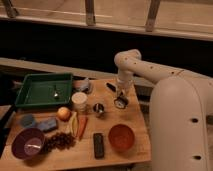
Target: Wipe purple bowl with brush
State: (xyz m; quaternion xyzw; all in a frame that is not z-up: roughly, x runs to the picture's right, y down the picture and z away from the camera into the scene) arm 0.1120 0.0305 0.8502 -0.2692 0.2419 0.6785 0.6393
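Two bowls, the purple bowl (28,143) and an orange bowl (121,137), rest on the wooden table (137,119), the gripper (120,101) behind them, fingers together.

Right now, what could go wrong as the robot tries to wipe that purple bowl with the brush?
1. The shut gripper hangs at the back of the table. The purple bowl sits at the far front corner, so the arm might knock the metal cup or white cup crossing over.
2. The orange bowl is nearer; it might get wiped instead.
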